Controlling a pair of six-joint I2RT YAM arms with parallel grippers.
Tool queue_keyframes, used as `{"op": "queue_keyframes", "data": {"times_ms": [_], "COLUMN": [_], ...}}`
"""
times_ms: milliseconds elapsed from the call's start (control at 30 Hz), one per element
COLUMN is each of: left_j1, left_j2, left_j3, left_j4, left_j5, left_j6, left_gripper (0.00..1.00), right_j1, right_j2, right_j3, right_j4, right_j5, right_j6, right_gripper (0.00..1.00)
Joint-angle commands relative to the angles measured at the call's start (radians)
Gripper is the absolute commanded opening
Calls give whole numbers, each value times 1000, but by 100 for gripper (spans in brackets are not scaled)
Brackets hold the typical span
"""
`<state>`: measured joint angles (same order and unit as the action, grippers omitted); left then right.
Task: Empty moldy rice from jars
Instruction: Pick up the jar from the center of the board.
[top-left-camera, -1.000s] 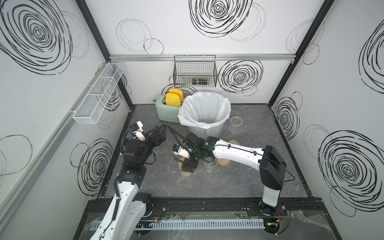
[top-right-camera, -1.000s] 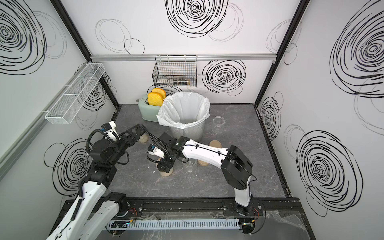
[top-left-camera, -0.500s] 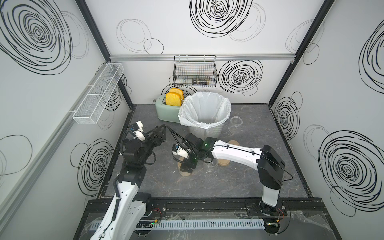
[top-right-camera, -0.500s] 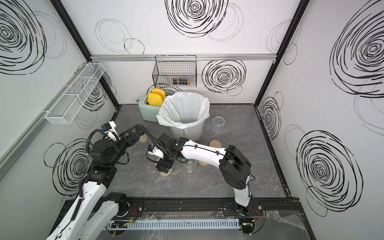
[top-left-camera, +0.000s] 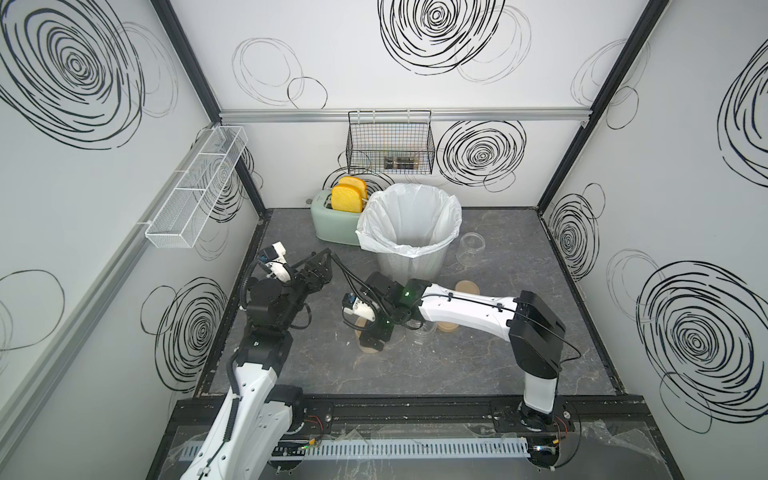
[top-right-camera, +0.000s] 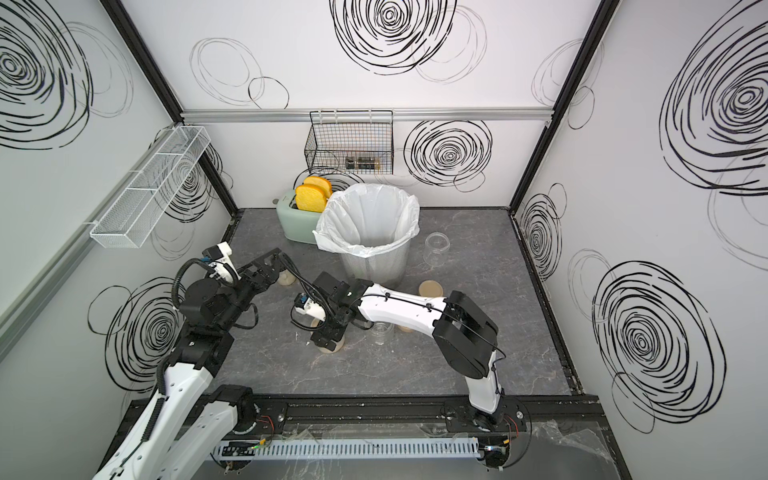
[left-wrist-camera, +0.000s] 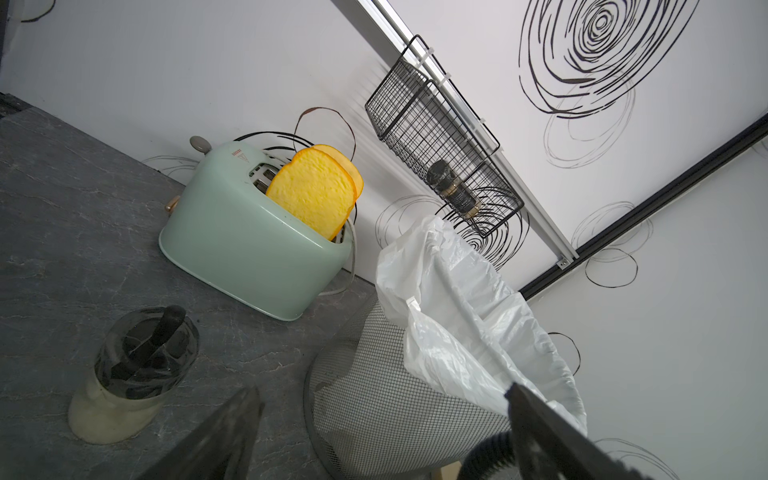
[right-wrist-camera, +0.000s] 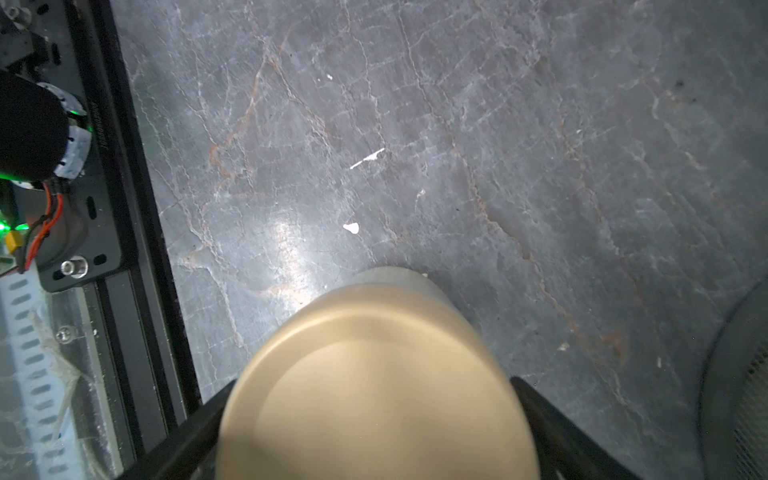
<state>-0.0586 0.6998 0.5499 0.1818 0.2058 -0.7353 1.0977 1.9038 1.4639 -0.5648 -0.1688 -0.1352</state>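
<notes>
My right pincer (top-left-camera: 371, 337) stands spread wide astride the clear jar with the flat tan lid (right-wrist-camera: 374, 386), upright on the grey marbled table (right-wrist-camera: 457, 145); contact not discernible. My left pincer (left-wrist-camera: 382, 390) gapes, empty. Off-white rice (left-wrist-camera: 104, 419) sits in the lidless clear jar (left-wrist-camera: 141, 365) nearby.

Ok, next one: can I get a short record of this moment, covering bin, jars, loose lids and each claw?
bin: mesh trash bin, white liner, beside the toaster
lidded jar: tan lid on, standing between the right claw's fingers
right claw: fingers flank that lid; contact unclear
rice jar: no lid, rice in its lower part, near the left claw
left claw: open, empty
open jars: one right of the bin, one by the right arm; both look empty
loose lids: two tan, on the table
</notes>
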Motion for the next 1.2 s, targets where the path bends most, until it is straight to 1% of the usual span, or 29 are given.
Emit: {"op": "queue_keyframes", "data": {"times_ms": [0, 100, 233, 367, 467, 600, 733, 867, 967, 1033, 1100, 1167], "left_j1": [8, 9, 8, 8, 8, 8, 1, -23, -50, -73, -106, -138], "left_j2": [-12, -14, -17, -19, -17, -10, 1, -1, -9, -14, -19, -14], "left_j3": [-4, -3, -4, -2, 1, 10, 25, 37, 38, 37, 35, 41], "left_j4": [45, 43, 38, 33, 35, 56, 75, 78, 95, 113, 131, 121], "left_j5": [9, 9, 8, 11, 26, 78, 149, 212, 245, 275, 311, 331], "left_j6": [-7, -6, -3, 3, 22, 63, 136, 240, 304, 373, 434, 494], "left_gripper": [96, 96, 96, 96, 96, 96, 96, 96, 96, 96, 96, 96], "right_j1": [9, 9, 4, -8, -36, -82, -113, -156, -208, -251, -305, -363], "right_j2": [20, 25, 14, -30, -90, -203, -308, -417, -522, -600, -682, -738], "right_j3": [-17, -19, -27, -41, -57, -89, -119, -162, -222, -276, -338, -372], "right_j4": [18, 26, 44, 65, 84, 122, 145, 171, 222, 282, 357, 393], "right_j5": [38, 50, 60, 48, -11, -120, -207, -293, -360, -410, -448, -492], "right_j6": [11, 22, 45, 61, 80, 101, 100, 105, 154, 194, 248, 290], "right_gripper": [96, 94, 84, 76, 70, 68, 67, 64, 63, 63, 63, 62]}}
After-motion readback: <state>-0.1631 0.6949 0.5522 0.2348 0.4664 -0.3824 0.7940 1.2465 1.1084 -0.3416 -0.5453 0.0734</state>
